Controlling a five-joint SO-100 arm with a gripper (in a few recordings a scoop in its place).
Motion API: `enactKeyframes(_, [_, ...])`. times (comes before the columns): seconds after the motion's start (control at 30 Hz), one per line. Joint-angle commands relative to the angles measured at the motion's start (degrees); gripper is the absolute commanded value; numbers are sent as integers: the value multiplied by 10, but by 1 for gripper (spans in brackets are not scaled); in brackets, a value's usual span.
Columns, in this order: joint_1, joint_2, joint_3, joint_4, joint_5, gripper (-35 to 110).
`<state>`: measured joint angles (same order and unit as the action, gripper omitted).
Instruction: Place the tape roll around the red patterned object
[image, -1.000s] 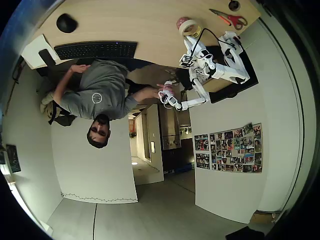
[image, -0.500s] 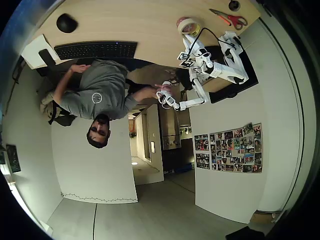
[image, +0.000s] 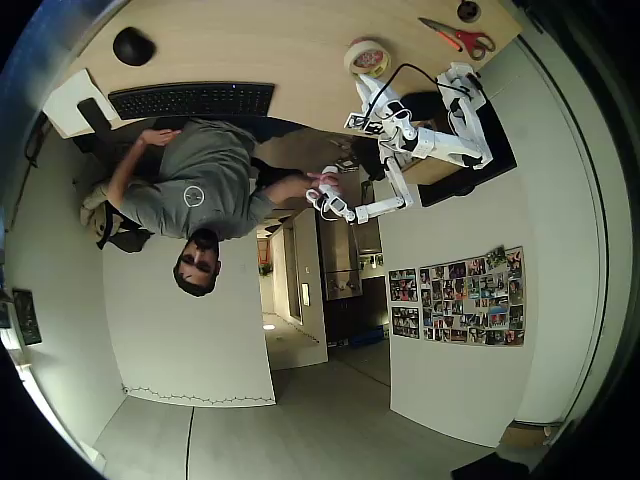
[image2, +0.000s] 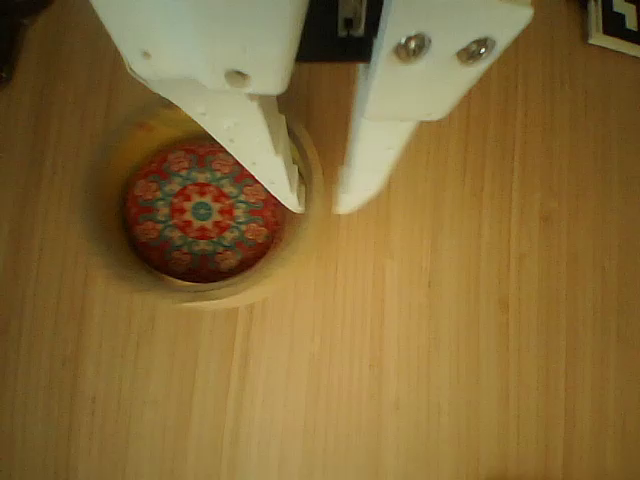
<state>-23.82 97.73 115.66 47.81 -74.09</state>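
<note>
Tape roll (image2: 205, 290) around the red patterned object (image2: 203, 211), near the desk's (image2: 470, 340) far edge.
Gripper (image2: 320, 208) hovering above the ring's rim, fingers spread and gripping nothing — likely just after letting the ring go.

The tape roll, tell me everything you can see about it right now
The tape roll is a pale cream-yellow flat ring over the light wooden table. Its wide hole encircles the red patterned object, a round dome with a kaleidoscope-like pattern, as the overhead view also shows. The pincer is open above it: one white finger overlaps the ring's right rim, though whether it touches cannot be told; the other sits just outside. The roll looks blurred.
</note>
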Motion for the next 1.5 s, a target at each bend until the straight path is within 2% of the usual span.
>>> enactKeyframes(0.0, [-10, 14, -24, 15, -2, 24])
enactKeyframes(0.23, [-10, 27, -40, 46, -8, 27])
enactKeyframes(0.5, [-7, 34, -236, 253, -54, 29])
enactKeyframes(0.67, [21, 83, -267, 316, -50, 28])
enactKeyframes(1.13, [181, 162, -265, 359, -41, 27])
enactKeyframes(1.47, [188, 221, -215, 373, -25, 26])
